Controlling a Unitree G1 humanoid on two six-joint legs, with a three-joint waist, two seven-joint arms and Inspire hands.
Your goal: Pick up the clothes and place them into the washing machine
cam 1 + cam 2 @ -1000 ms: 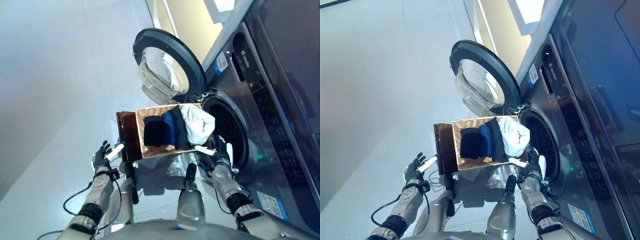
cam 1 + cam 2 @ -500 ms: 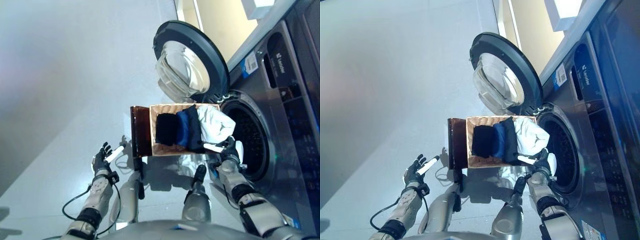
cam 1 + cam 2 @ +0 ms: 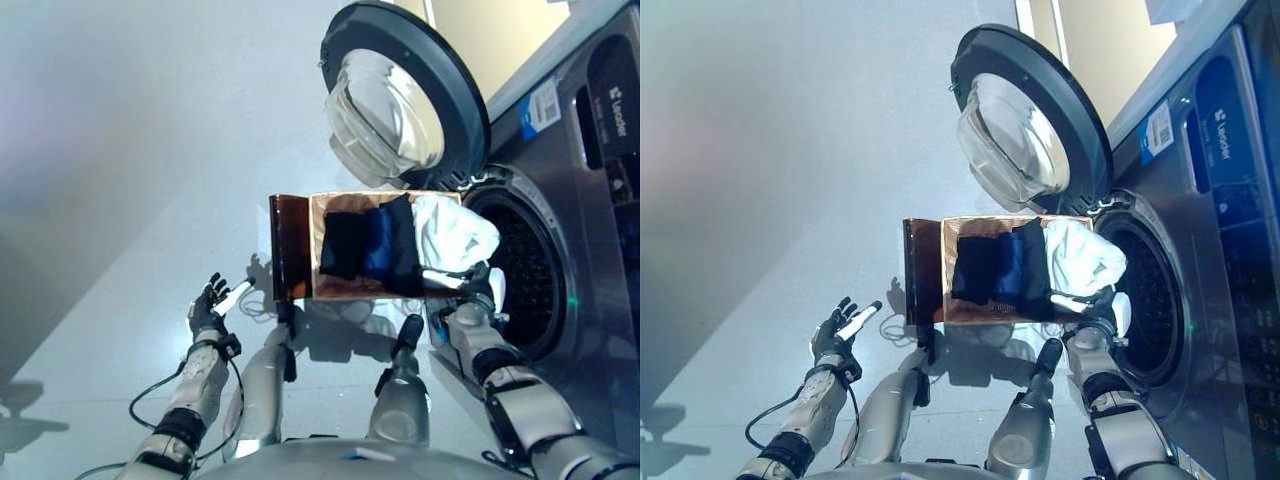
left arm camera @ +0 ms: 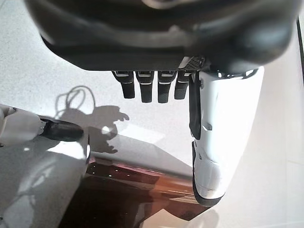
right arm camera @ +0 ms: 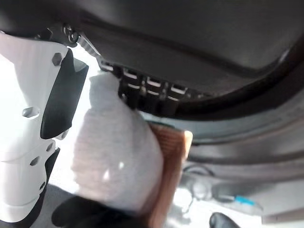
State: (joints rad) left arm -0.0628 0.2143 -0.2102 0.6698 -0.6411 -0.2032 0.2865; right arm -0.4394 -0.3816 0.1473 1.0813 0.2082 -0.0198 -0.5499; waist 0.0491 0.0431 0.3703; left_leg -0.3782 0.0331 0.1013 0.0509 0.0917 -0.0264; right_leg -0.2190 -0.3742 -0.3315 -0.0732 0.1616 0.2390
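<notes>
A wicker basket [image 3: 345, 292] holds folded black cloth [image 3: 343, 245], blue cloth [image 3: 378, 240] and a white cloth [image 3: 450, 232] that spills over its end towards the washing machine's open drum [image 3: 530, 270]. My right hand [image 3: 478, 290] sits at that end, between basket and drum. Its thumb lies straight along the white cloth's lower edge. In the right wrist view the white cloth [image 5: 114, 156] bulges between the thumb [image 5: 42, 95] and the straight fingers, beside the basket's corner [image 5: 168, 156]. My left hand [image 3: 210, 305] hangs open over the floor, left of the basket and holding nothing.
The basket rests on a dark brown stand [image 3: 290, 245], also seen past my left hand's fingers [image 4: 147, 85]. The washer's round door [image 3: 400, 95] stands swung open above the basket. Grey floor [image 3: 120, 150] stretches to the left.
The camera has moved, so the whole picture has shifted. My left hand is now further left of the basket, and my right hand is lower at the white cloth.
</notes>
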